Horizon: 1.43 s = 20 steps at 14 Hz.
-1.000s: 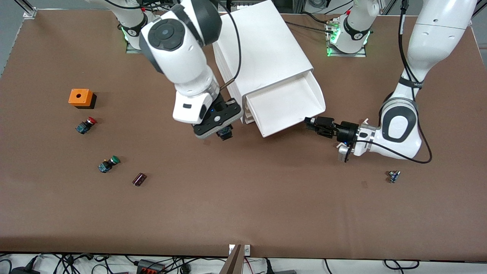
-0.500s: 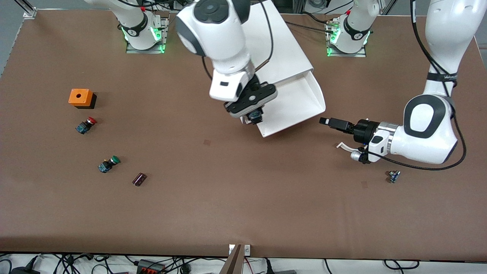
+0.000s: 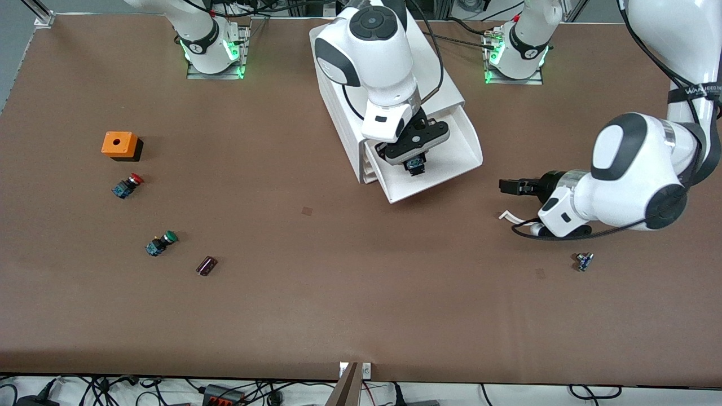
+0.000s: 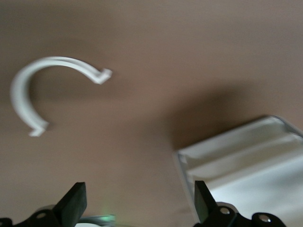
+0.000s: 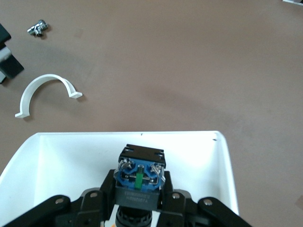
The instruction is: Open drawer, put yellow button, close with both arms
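The drawer stands pulled out of the white cabinet. My right gripper hangs over the open drawer, shut on the yellow button. In the right wrist view the button shows its black-and-blue body between my fingers, above the drawer's white wall; its cap is almost hidden. My left gripper is open and empty, over the table beside the drawer toward the left arm's end. In the left wrist view its fingers stand wide apart, with a drawer corner in sight.
A white curved clip lies by my left gripper, and a small metal part lies nearer the camera. Toward the right arm's end are an orange box, a red button, a green button and a dark cylinder.
My right gripper has carried the button from beside the drawer's front to over its tray. My left gripper has drawn back from the drawer toward the left arm's end.
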Each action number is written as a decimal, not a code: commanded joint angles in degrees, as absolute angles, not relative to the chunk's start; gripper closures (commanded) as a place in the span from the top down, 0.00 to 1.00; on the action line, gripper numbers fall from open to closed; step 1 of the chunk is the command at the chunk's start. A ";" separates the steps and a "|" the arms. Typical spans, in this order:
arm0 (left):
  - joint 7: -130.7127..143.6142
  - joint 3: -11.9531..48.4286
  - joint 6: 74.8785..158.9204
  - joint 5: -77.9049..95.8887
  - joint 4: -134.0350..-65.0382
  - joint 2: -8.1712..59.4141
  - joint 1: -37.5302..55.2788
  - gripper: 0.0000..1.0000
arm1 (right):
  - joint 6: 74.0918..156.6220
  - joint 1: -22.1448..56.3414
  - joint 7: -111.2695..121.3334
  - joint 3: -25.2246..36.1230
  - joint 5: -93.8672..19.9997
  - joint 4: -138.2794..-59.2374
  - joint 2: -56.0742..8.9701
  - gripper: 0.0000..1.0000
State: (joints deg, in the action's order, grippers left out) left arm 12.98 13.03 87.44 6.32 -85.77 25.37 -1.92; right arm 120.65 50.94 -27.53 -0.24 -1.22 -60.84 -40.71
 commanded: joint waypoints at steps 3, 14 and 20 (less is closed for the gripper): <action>14.24 12.04 87.10 1.58 -77.62 27.33 -0.70 1.00 | 119.01 53.08 -29.44 0.00 -0.53 -58.53 -42.98 0.00; 14.77 12.39 90.53 1.67 -76.38 29.00 -0.53 1.00 | 118.48 53.26 -29.27 0.35 -0.35 -58.54 -44.30 1.00; 20.80 12.74 91.05 1.76 -76.55 28.92 0.00 1.00 | 116.99 52.91 -29.44 0.88 -0.44 -58.19 -43.51 1.00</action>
State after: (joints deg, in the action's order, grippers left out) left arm 16.62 12.19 90.76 2.78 -77.77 28.43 -0.68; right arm 118.53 52.79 -28.24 0.18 -1.16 -60.49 -43.19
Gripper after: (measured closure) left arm 0.000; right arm 0.000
